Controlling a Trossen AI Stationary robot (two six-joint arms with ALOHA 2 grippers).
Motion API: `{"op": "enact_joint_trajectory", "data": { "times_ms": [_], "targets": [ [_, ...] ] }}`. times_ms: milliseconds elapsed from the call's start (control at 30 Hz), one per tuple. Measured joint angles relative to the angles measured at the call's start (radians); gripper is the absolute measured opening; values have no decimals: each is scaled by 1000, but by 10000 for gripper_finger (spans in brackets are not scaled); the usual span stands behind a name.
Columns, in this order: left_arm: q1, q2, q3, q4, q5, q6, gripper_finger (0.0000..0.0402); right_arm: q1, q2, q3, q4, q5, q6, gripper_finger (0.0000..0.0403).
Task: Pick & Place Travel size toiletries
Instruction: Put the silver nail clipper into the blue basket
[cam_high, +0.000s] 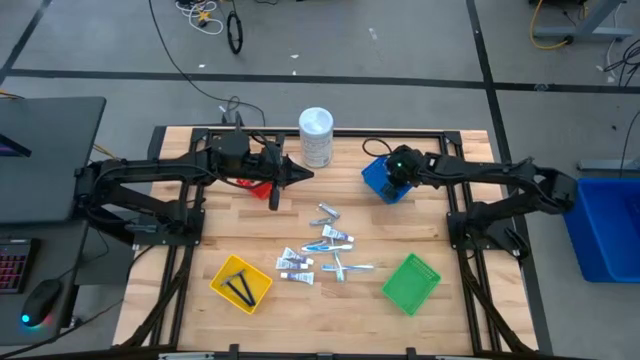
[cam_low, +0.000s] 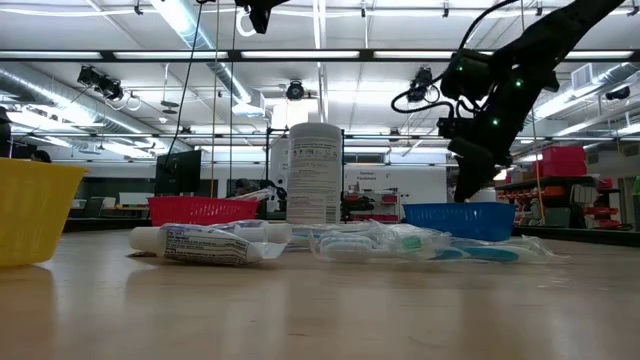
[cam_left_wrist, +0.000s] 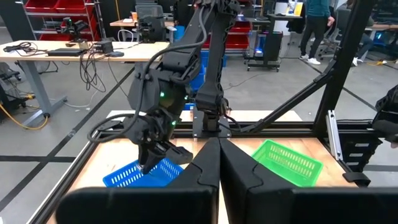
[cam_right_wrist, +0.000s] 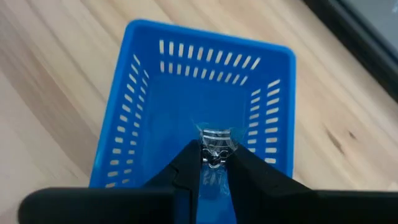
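Dark fingers (cam_right_wrist: 186, 174) of the right gripper (cam_right_wrist: 214, 163) show at the bottom of the right wrist view, pinching a clear-wrapped toiletry (cam_right_wrist: 215, 149) over the blue basket (cam_right_wrist: 155, 124). Largest is the wooden table (cam_high: 200, 235), then the left arm's gripper (cam_high: 300, 175), closed and empty above the red basket (cam_high: 250, 184). Loose travel size toiletries (cam_high: 318, 250) lie mid-table between the yellow basket (cam_high: 222, 290) and green basket (cam_high: 411, 282).

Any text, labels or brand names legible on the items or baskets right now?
None can be read.
Tall white container: printed label, too small to read.
Tube in front: print too blurred to read.
Baskets: no lettering visible.
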Motion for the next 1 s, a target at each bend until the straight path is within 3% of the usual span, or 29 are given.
{"op": "enact_joint_trajectory", "data": {
  "times_ms": [567, 1000],
  "targets": [
    [0, 0, 0, 0, 0, 0, 12, 0, 21, 0, 0, 0, 0, 89],
    [0, 0, 0, 0, -3, -3, 10, 0, 21, 0, 0, 0, 0, 184]
  ]
}}
